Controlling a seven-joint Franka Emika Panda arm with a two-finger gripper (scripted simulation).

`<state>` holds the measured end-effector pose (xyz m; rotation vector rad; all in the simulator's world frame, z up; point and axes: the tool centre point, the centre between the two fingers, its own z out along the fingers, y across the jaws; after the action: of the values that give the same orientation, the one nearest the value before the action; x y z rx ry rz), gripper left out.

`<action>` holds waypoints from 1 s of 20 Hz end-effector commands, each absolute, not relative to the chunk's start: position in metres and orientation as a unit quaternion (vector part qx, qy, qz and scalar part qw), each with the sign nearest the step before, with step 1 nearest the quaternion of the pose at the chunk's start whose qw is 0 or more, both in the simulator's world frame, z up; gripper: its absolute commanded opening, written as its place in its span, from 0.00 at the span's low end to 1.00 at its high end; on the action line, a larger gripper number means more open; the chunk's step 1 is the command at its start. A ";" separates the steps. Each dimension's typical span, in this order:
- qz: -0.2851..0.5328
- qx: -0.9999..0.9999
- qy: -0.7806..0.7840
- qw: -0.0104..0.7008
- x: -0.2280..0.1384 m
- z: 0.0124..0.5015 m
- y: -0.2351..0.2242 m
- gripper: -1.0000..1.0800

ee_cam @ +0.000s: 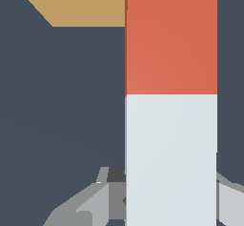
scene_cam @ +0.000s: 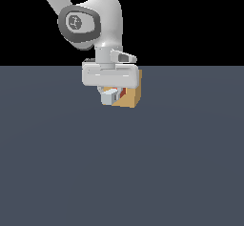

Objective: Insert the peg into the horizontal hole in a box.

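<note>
Exterior view: white arm (scene_cam: 95, 17) coming in from approx 11 o'clock, wrist pointing down over dark grey floor (scene_cam: 122, 172). Gripper (scene_cam: 112, 94) low, just above floor, closed on white half of peg (scene_cam: 109, 96); white end facing camera, slightly toward 7 o'clock. Small patch of red-orange half visible behind fingers, approx 2 o'clock of white end. Tan box (scene_cam: 132, 96) right behind and beside gripper, at approx 3 o'clock of peg, sitting on floor; upper part hidden by gripper body. Peg red end meets box face, but can't tell whether tip touches or sits inside; hole not visible here, blocked by peg and fingers. Wrist view: peg (ee_cam: 170, 101) fills frame lengthwise, white half toward 6 o'clock, red-orange half toward 12 o'clock, colour change approx mid-frame. Gripper (ee_cam: 167, 201) fingers (ee_cam: 95, 203) grey, flanking white half at approx 6 o'clock, pressed against both sides, so clamped on peg. Box (ee_cam: 86, 3) at 12 o'clock, tan face cut diagonally at approx 10 o'clock, red end of peg overlapping it. Hole hidden behind peg; depth of entry, if any, can't be told. Dark grey floor (ee_cam: 62, 101) either side of peg.
</note>
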<state>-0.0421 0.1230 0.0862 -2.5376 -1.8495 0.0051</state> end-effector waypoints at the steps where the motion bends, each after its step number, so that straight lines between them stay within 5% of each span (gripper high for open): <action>1: 0.001 -0.808 -0.589 0.000 -0.040 0.087 0.128 0.00; 20: 0.000 -0.808 -0.589 0.000 -0.015 0.088 0.208 0.00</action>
<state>-0.0169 0.2049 0.0871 -2.5375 -1.8503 0.0047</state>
